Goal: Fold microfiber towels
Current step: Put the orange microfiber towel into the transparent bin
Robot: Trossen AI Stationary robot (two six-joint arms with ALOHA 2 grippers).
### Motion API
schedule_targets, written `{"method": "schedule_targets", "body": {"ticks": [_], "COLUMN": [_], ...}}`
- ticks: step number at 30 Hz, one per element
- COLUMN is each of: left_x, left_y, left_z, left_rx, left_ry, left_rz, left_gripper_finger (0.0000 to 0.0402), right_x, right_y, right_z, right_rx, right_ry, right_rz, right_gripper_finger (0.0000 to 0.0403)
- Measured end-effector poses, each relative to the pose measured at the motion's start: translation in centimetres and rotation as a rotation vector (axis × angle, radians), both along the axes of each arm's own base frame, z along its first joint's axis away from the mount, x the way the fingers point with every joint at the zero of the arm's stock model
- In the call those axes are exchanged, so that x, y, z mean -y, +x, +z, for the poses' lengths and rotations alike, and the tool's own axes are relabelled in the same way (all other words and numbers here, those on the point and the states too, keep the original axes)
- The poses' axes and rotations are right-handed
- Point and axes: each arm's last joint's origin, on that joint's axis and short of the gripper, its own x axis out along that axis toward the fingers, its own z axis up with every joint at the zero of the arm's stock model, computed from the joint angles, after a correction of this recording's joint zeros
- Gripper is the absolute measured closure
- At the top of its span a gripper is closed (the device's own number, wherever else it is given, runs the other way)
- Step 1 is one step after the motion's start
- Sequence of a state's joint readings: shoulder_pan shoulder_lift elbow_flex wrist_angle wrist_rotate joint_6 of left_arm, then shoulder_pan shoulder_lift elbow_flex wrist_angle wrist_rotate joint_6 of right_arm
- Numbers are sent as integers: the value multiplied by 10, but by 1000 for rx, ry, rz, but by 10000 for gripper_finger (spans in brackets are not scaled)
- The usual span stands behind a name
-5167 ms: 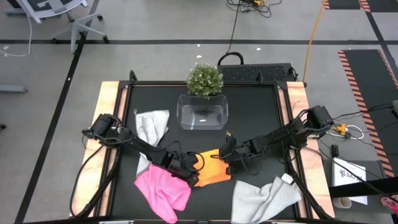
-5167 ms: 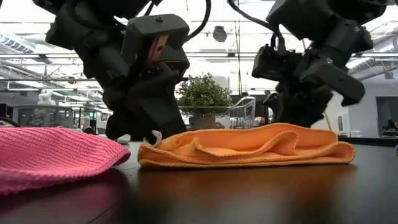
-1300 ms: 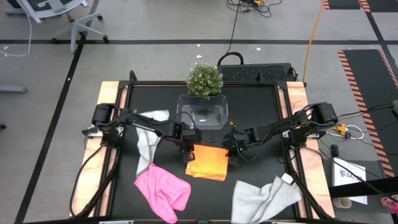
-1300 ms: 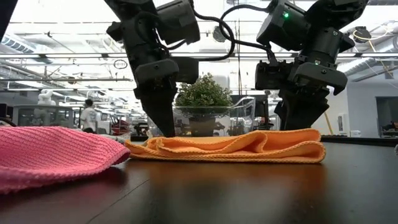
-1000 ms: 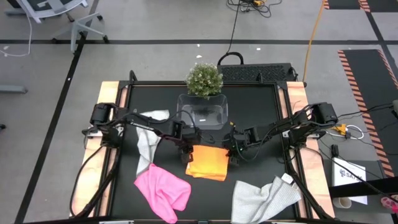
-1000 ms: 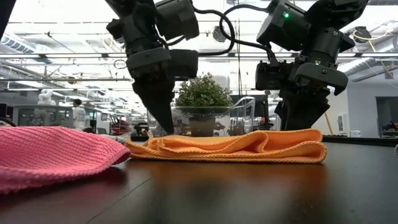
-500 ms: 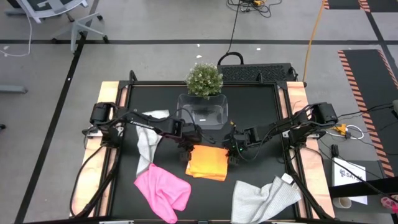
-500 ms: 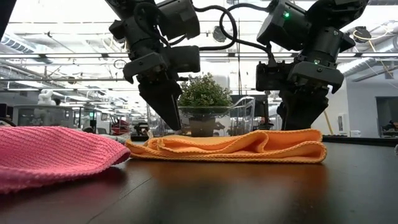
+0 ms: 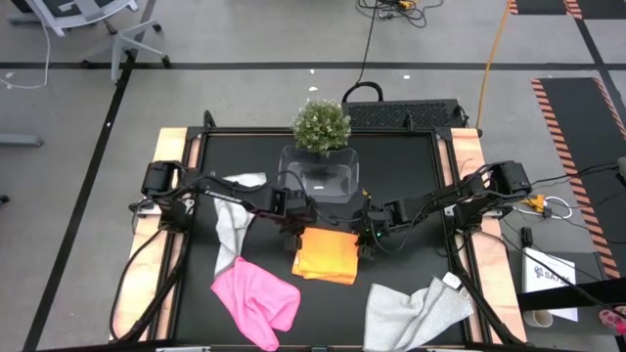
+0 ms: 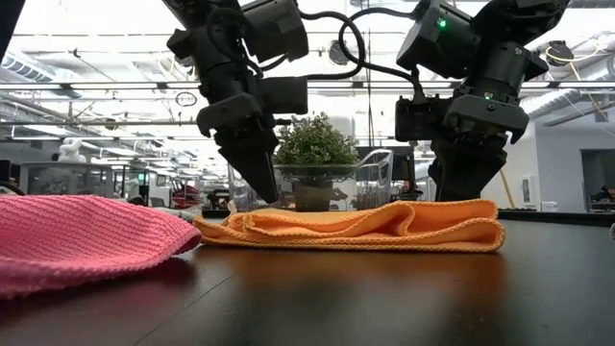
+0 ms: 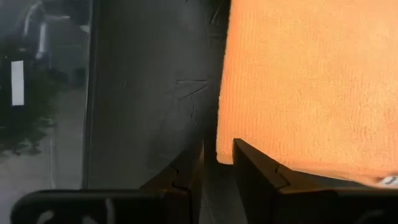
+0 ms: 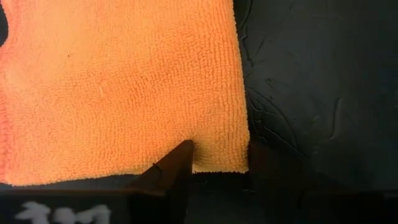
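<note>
Mid-counter [image 9: 391, 156], I see my left end effector [image 9: 290, 238] slightly parted, empty, just above the folded orange towel's [image 9: 328, 254] far left corner; my right end effector [image 9: 367, 244] straddles its far right corner, fingers apart.

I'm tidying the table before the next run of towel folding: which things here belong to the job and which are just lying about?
Part of the job:
- orange towel, folded, between both grippers
- pink towel
- grey towel at left
- grey towel at front right

Just lying about:
- clear tub
- small plant behind it
</note>
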State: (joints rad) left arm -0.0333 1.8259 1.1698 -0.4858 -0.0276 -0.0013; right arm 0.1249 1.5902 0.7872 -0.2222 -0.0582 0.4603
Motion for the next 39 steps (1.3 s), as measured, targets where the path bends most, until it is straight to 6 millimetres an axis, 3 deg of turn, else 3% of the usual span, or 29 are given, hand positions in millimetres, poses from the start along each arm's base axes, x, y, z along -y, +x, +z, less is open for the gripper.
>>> {"method": "schedule_targets", "body": {"ticks": [17, 28, 39], "left_x": [12, 4, 6], "left_y": [5, 8, 10], "left_z": [-6, -7, -31], "left_rx": [19, 42, -51], "left_ry": [-45, -50, -160], "left_rz": [12, 72, 51], "left_gripper_finger": [314, 314, 314], "right_x": [-1, -1, -1], "right_y": [0, 0, 0], "right_z": [0, 0, 0], "right_rx": [-4, -4, -8], "right_ry": [26, 25, 26], "right_rz": [2, 3, 1], "right_gripper_finger": [257, 257, 257]}}
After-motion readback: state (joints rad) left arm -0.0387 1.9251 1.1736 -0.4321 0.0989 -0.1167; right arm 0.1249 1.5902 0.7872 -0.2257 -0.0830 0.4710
